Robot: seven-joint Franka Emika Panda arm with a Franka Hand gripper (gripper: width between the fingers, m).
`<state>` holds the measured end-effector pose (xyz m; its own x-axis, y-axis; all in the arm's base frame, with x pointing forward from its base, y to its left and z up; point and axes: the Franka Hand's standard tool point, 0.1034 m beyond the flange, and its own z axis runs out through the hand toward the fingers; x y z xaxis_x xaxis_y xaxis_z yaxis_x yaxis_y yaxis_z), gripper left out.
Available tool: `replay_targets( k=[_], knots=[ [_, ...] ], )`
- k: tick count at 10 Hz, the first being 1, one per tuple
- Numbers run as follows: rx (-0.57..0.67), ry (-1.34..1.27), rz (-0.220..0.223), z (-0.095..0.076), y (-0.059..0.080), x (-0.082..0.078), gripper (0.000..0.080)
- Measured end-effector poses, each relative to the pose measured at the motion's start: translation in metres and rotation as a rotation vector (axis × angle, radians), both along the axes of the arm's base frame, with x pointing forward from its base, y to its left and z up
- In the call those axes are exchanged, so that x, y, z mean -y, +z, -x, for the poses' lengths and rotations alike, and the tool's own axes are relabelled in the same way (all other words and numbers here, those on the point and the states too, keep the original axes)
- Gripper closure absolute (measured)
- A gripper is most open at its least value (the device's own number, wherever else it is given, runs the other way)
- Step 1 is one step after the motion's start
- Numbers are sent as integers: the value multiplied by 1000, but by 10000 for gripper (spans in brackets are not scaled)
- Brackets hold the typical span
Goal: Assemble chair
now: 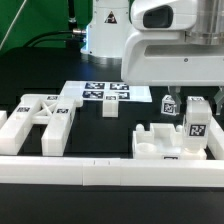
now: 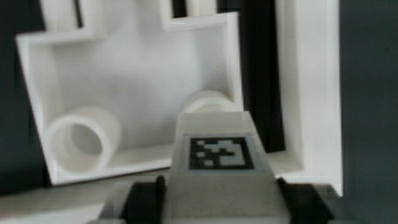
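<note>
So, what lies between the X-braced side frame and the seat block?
Only bare black table, as the exterior view shows; the small cube sits farther back.

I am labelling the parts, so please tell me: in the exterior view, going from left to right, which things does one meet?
X-braced frame → marker board → tagged cube → upright part.

I see a glossy white post (image 2: 217, 120) with a black-and-white square tag (image 2: 221, 152), a white side frame (image 1: 40, 122), and a black table (image 1: 108, 132).
</note>
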<state>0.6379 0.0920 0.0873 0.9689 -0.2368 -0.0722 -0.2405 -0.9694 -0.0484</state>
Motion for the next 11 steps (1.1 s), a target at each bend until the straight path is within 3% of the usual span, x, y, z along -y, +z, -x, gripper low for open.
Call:
replay_targets(
  k=[3, 8, 11],
  knots=[
    [79, -239, 3, 5, 0, -6, 511],
    [77, -536, -13, 4, 0, -16, 511],
    [63, -816, -50, 3, -1, -21, 511]
  ],
)
